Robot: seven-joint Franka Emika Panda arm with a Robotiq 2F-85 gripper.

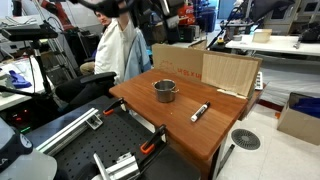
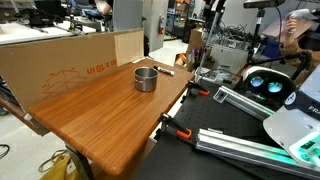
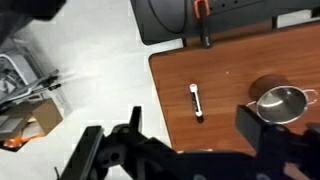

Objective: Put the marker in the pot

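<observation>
The marker (image 3: 196, 101), white with a black end, lies flat on the wooden table (image 3: 230, 70) near its edge. It also shows in both exterior views (image 1: 200, 112) (image 2: 163, 69). The small silver pot (image 3: 281, 102) stands upright a short way from it and looks empty; it shows in both exterior views (image 1: 164, 90) (image 2: 146, 78). My gripper (image 3: 195, 135) is open and empty, high above the table. In the wrist view the marker lies between its two dark fingers. I cannot make out the gripper in either exterior view.
A cardboard wall (image 1: 225, 70) (image 2: 70, 60) stands along one side of the table. Orange-handled clamps (image 1: 150, 147) (image 2: 178, 129) sit on the black board beside metal rails. A person in a white coat (image 1: 120, 50) sits behind the table. White floor (image 3: 100, 70) lies beyond the edge.
</observation>
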